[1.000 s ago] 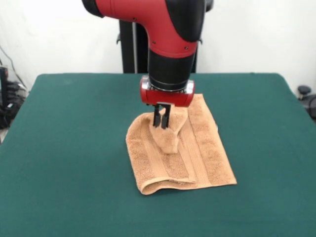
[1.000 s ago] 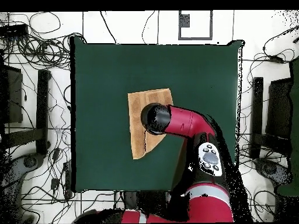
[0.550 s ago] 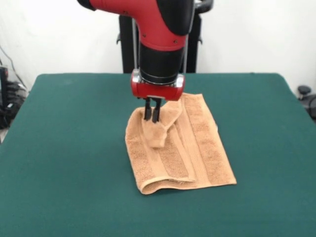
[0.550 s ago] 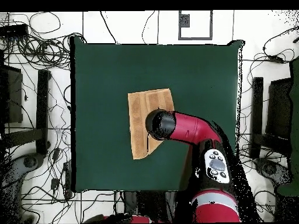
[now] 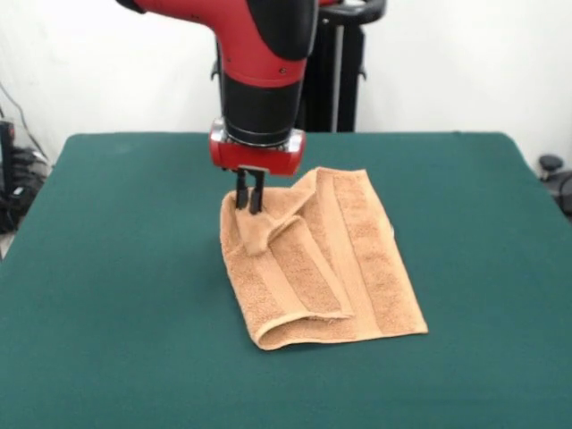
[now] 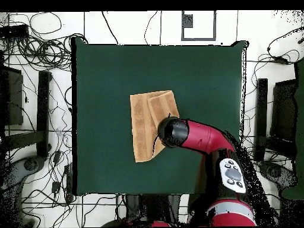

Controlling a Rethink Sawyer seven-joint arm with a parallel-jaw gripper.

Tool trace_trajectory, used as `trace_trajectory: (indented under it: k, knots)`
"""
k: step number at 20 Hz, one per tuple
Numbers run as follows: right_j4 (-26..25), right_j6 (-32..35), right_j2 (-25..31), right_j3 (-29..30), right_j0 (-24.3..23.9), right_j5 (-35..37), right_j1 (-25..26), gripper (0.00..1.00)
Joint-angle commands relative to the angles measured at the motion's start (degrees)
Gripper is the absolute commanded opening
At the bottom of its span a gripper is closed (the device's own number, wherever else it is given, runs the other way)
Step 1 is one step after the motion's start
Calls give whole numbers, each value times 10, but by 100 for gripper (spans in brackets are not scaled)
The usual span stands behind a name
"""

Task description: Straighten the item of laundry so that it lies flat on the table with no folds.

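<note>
Pinching a raised corner, the claw [image 5: 248,202] holds the lengthwise-folded towel [image 5: 335,268].

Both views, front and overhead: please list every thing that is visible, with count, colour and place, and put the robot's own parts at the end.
terry towel: one, orange-tan, near the table's middle, still folded over itself, one corner lifted.
table: one, dark green top, fills most of the front view.
cables: many, dark, on the pale floor around the table in the overhead view.
dark stands: several, black, on the floor beside the table's sides.
robot arm: one, red and black, coming down over the towel's far corner.
pincer: one, black fingers under a red ring, shut on the lifted towel corner.
</note>
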Motion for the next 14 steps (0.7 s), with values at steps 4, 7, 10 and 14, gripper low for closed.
trace_trajectory:
  k: [4,7,10,14]
  knots:
    - [-49,21,46,68,-25,-17,1,0]
    - [-55,22,51,75,-31,-23,0,0]
    - [-61,26,54,83,-36,-27,-3,0]
    - [-66,30,54,90,-38,-30,-8,0]
